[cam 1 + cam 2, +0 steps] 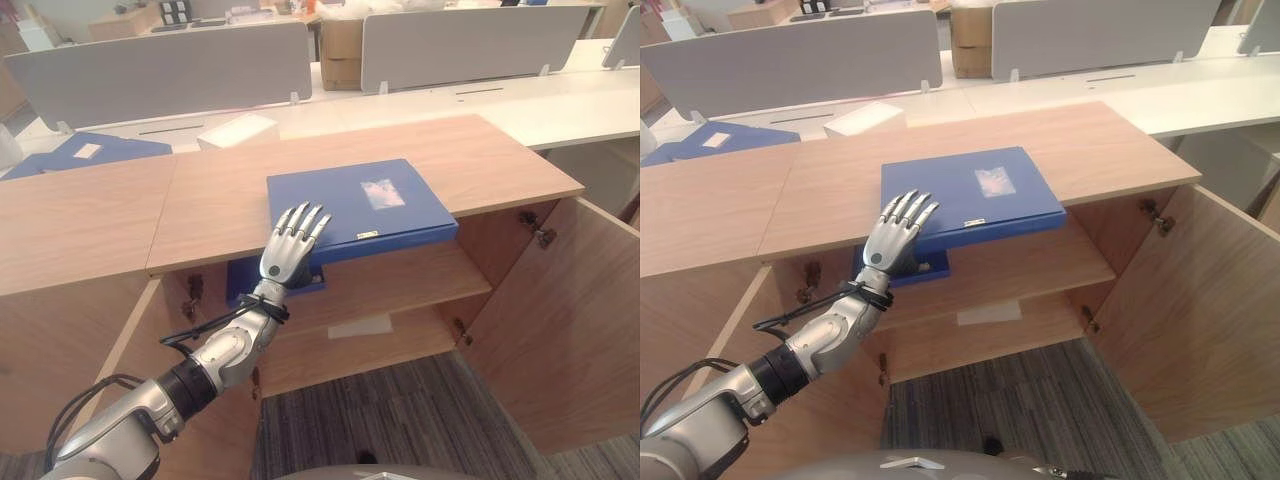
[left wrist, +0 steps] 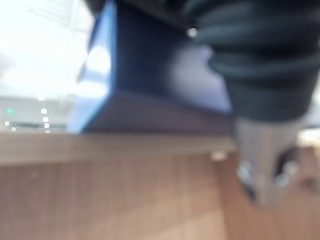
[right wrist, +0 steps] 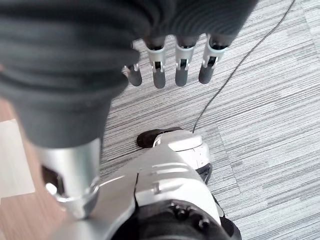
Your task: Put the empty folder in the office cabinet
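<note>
So the blue folder (image 1: pixel 360 208) was lying flat on top of the office cabinet (image 1: pixel 480 150), near edge hanging out a bit past the cabinet's front lip, right above the open compartment. Its long axis ran left to right, more or less along the front edge, label sticker facing up.

The left robot hand (image 1: pixel 290 245) was the one on the job: fingers straight and spread, laid over the folder's near-left corner, palm down on the overhanging edge. It looked like a flat touch rather than a grip; I couldn't see a thumb wrapped under. The folder stretched away from that robot hand to the right and far side, so most of it sat off to the right of the fingers.

The right robot hand (image 3: pixel 170 65) was hanging down over the carpet (image 3: pixel 270 100), fingers relaxed, holding nothing, well away from the action. So the left one was clearly the nearer.

Below, the cabinet's doors were open, the right door (image 1: pixel 570 320) swung wide, with a shelf (image 1: pixel 400 285) visible and another blue item (image 1: pixel 250 280) already tucked under the top on the left. Another blue folder (image 1: pixel 85 152) sat on the far-left bench (image 1: pixel 560 105).

My guess is the folder has to come toward the near side off the top, then down onto that shelf.
</note>
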